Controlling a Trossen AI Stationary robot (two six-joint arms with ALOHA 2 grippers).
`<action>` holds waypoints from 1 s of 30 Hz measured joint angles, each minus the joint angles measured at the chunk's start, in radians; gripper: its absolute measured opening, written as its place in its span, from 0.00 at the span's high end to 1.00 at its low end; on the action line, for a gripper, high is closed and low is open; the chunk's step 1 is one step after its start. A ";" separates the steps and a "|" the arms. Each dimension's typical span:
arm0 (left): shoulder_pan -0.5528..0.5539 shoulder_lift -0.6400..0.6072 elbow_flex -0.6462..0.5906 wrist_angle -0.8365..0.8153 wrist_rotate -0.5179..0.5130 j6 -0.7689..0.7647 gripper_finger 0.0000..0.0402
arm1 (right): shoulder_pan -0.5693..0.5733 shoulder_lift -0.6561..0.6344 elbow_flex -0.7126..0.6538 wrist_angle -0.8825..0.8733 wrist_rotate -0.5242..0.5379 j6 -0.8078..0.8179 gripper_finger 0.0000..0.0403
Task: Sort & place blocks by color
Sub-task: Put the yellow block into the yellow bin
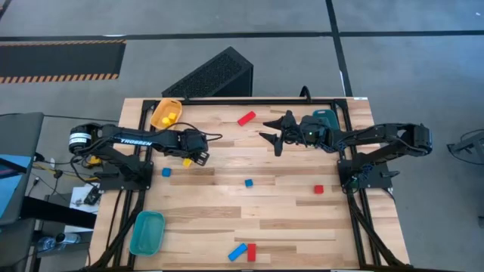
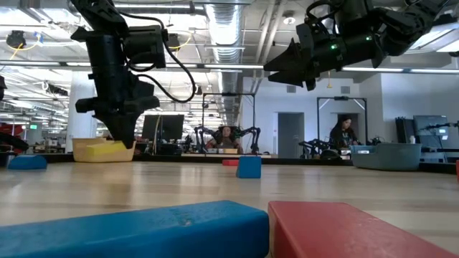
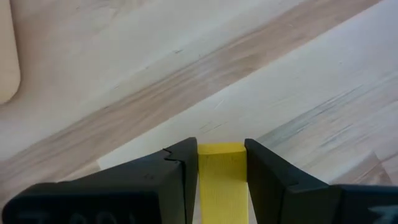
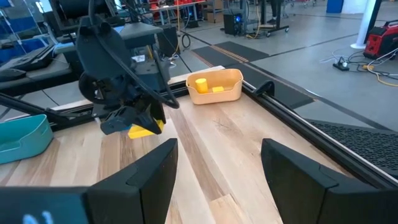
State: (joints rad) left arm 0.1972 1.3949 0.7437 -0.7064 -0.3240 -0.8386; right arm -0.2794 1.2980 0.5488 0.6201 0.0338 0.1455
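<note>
**Carrying a yellow block toward the yellow tray**

Gripping a yellow block (image 3: 221,180), the left fingers (image 3: 221,163) are clamped on its two sides, holding it just above the table (image 1: 265,219), near the yellow tray (image 1: 160,113) that already holds yellow pieces. The risk, as I judge it: the block sits at the fingertips, so a jolt could let it slip short of the tray. The right fingers (image 4: 217,168) hang apart and empty, well away.
</note>
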 joint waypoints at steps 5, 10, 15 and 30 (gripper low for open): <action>-0.002 0.000 0.000 -0.010 0.016 -0.034 0.79 | 0.000 0.000 0.000 -0.006 0.000 0.000 0.37; -0.002 0.000 0.000 -0.021 0.006 -0.035 0.79 | 0.000 0.000 0.000 -0.013 0.000 0.000 0.37; -0.002 0.000 0.000 -0.068 0.001 -0.020 0.79 | 0.000 0.000 0.000 -0.019 0.000 0.000 0.37; 0.132 -0.002 0.019 -0.144 -0.054 0.089 0.79 | 0.005 0.000 0.000 -0.032 -0.008 -0.015 0.37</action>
State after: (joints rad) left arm 0.3291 1.3930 0.7626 -0.8509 -0.3781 -0.7495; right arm -0.2745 1.2980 0.5488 0.5877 0.0258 0.1303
